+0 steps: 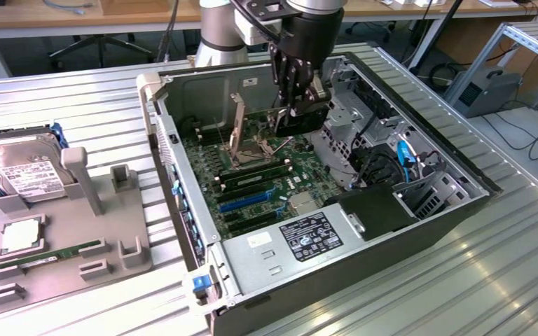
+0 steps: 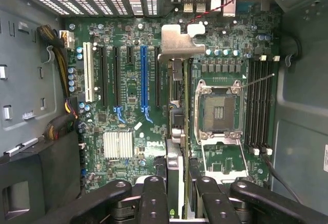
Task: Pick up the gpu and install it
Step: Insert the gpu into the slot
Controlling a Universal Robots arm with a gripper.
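Note:
The gpu [image 1: 299, 120] is a dark flat card that hangs edge-down inside the open computer case [image 1: 157, 105], above the green motherboard [image 1: 250, 189]. My gripper [image 1: 297, 94] is shut on its upper edge. In the wrist view the gpu [image 2: 177, 116] shows edge-on, its silver bracket [image 2: 177, 40] toward the case's rear vents. My gripper [image 2: 178, 185] clamps it between black fingers [image 2: 154, 198]. The card hovers between the blue slot [image 2: 144, 75] and the CPU socket [image 2: 219, 111], apart from the board.
A grey fixture [image 1: 54, 262] at the exterior view's left holds a hard drive [image 1: 22, 171] and a green RAM stick [image 1: 64, 252]. Inside the case are memory slots [image 2: 259, 106], a cable bundle [image 2: 64, 116], drive cages and blue cables [image 1: 402, 157].

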